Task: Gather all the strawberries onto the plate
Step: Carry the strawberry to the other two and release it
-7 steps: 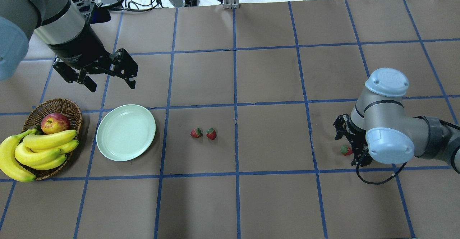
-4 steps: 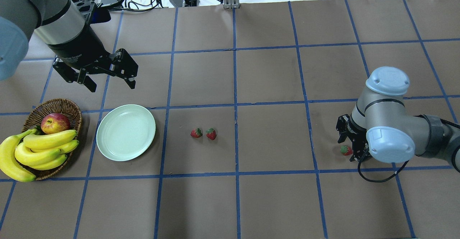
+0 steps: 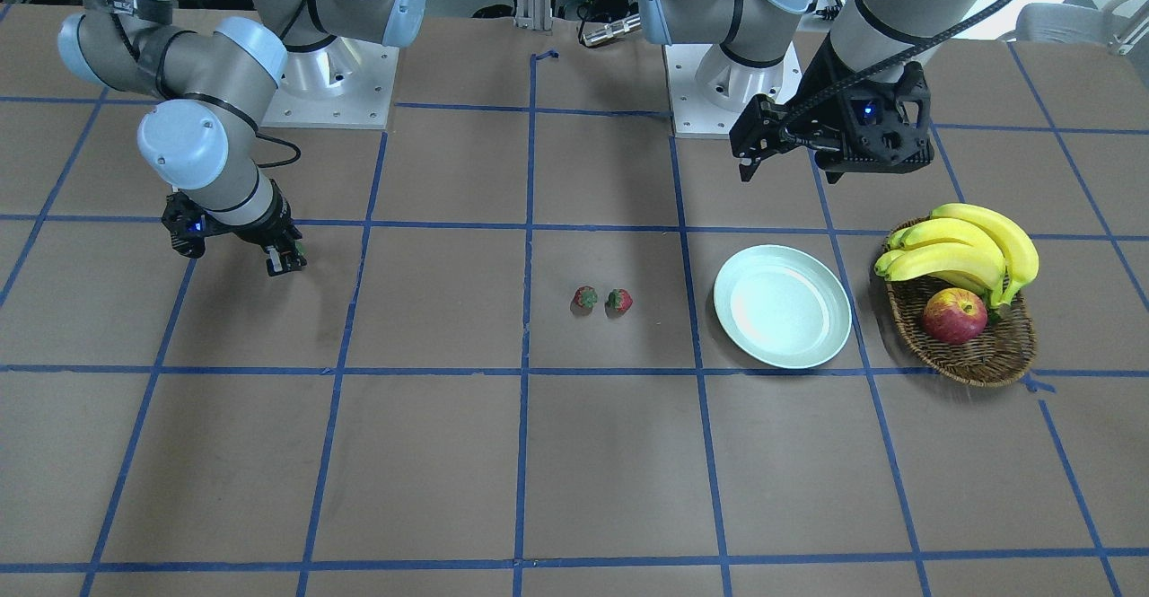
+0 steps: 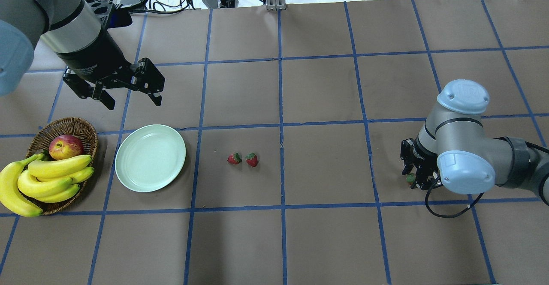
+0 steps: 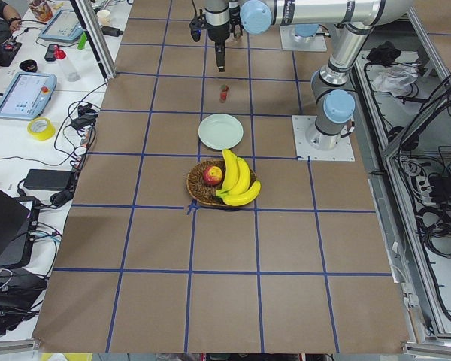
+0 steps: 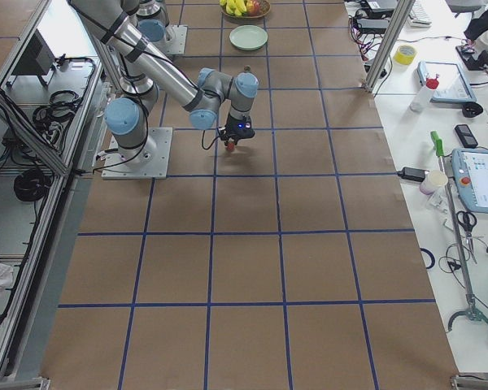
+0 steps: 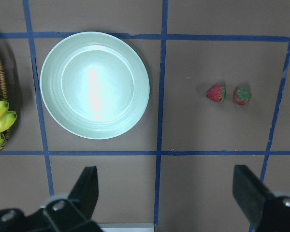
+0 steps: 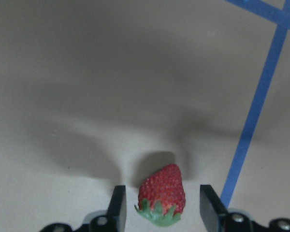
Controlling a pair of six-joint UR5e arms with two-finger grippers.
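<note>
Through the last second the left hand (image 4: 134, 103) is not stirring: it is hanging wide open and empty above the counter (image 4: 317, 96), just beyond the far rim of the plate (image 4: 150, 158), which is sitting bare with no berry in it. To the right of the plate, near the middle, one strawberry (image 4: 234, 158) and a second strawberry (image 4: 251, 160) are lying side by side, close but apart, exactly where they were. The change is happening far to the right. There the right hand (image 4: 414, 178) is settling over the third strawberry (image 8: 162, 191), which was showing clear beside it a second ago and is now mostly hiding beneath it in the overhead view. The right wrist view is showing that berry lying on the counter between the fingers (image 8: 117, 210) with a small gap on each side, so the hand is standing partly open around it and gripping nothing yet. This is pointing to a first pick about to close, with all three berries still waiting to be collected. At the left edge a wicker basket (image 4: 68, 124) is holding bananas (image 4: 55, 169) and an apple (image 4: 65, 146), just beside the plate. The plate is lying well apart from the right hand, and the pair of berries is sitting roughly on the line between them, so the carry is probably needing height.
</note>
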